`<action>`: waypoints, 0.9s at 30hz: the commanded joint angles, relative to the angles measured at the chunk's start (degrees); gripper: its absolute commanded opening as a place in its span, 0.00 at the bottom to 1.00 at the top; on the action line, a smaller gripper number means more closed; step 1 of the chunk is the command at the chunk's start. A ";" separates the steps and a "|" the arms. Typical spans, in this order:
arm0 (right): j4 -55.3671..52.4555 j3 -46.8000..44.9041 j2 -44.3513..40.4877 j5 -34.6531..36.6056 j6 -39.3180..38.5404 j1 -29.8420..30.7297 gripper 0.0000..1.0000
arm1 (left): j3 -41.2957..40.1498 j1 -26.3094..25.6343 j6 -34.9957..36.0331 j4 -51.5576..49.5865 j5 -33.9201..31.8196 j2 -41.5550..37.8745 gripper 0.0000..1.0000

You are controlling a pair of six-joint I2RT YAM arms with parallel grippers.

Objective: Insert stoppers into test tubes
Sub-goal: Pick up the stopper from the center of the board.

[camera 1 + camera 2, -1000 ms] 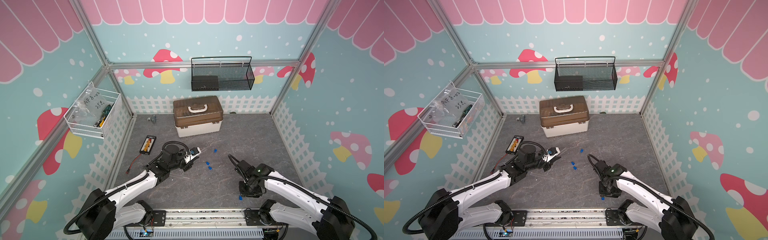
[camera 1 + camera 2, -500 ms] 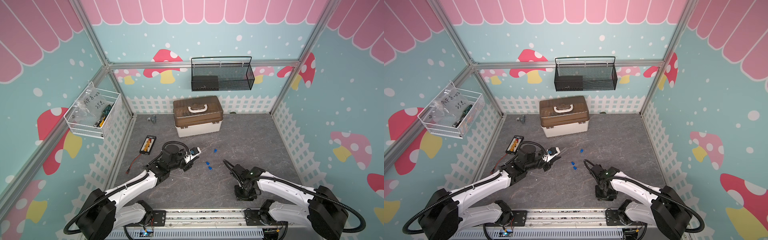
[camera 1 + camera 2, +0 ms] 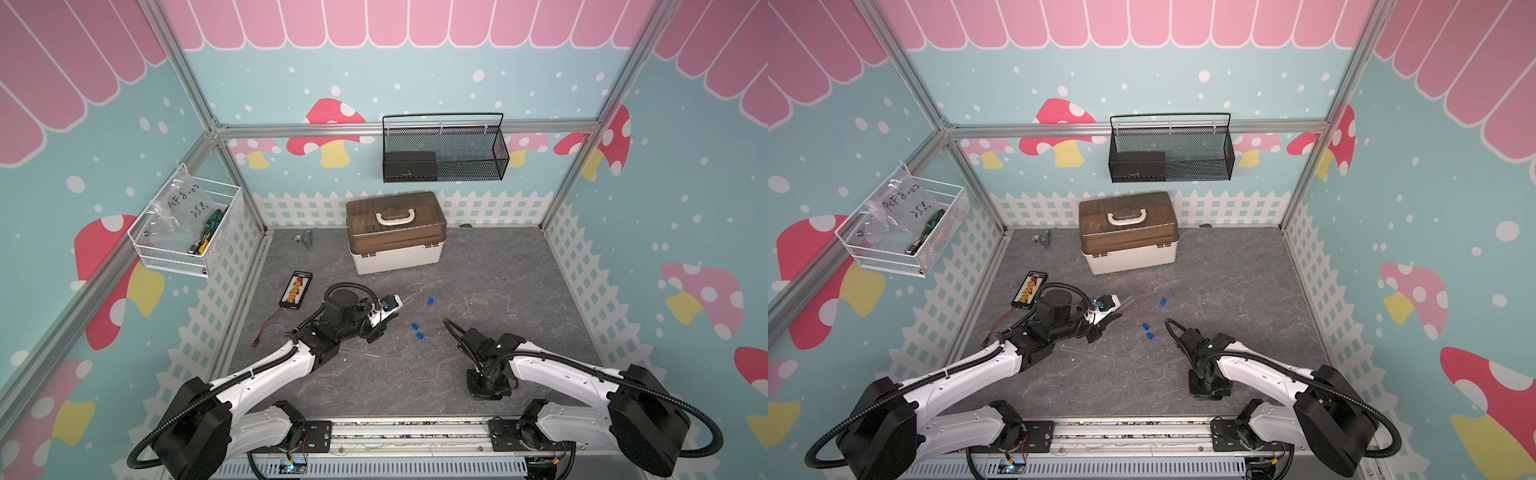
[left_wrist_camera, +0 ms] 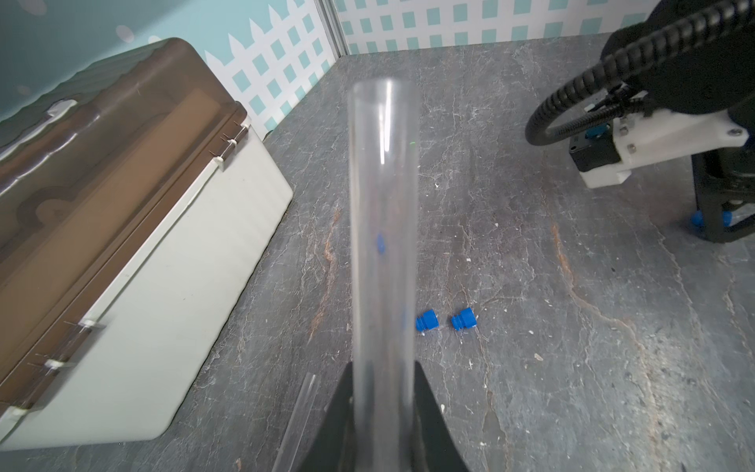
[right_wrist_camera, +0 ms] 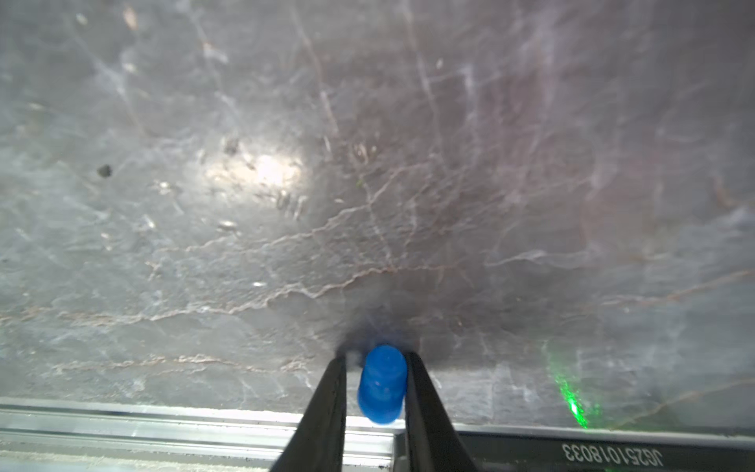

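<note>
My left gripper (image 4: pixel 384 367) is shut on a clear test tube (image 4: pixel 384 229) that sticks out ahead of it over the mat; in a top view this gripper (image 3: pixel 372 333) is left of centre. Another test tube (image 4: pixel 300 412) lies on the mat beside it. Three blue stoppers (image 3: pixel 430 300) (image 3: pixel 414 326) (image 3: pixel 420 335) lie loose mid-mat. My right gripper (image 5: pixel 376 359) points down near the front edge (image 3: pixel 483 392). A blue stopper (image 5: pixel 382 384) stands between its jaws: one finger touches it, and a thin gap shows at the other.
A brown-lidded toolbox (image 3: pixel 397 232) stands at the back centre. A black board with yellow connectors (image 3: pixel 296 289) lies at the left. A white wire basket (image 3: pixel 187 232) and a black mesh basket (image 3: pixel 444 153) hang on the walls. The metal front rail (image 5: pixel 163 425) runs just on the near side of my right gripper.
My right gripper has shifted a little left and towards the front edge, down over the stopper, and its jaws have narrowed around it. The left arm and its tube have not moved.
</note>
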 commanded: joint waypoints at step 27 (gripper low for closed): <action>1.88 19.19 0.15 2.16 -15.46 0.84 0.07 | 3.05 3.27 -10.56 -0.01 -4.55 0.48 0.00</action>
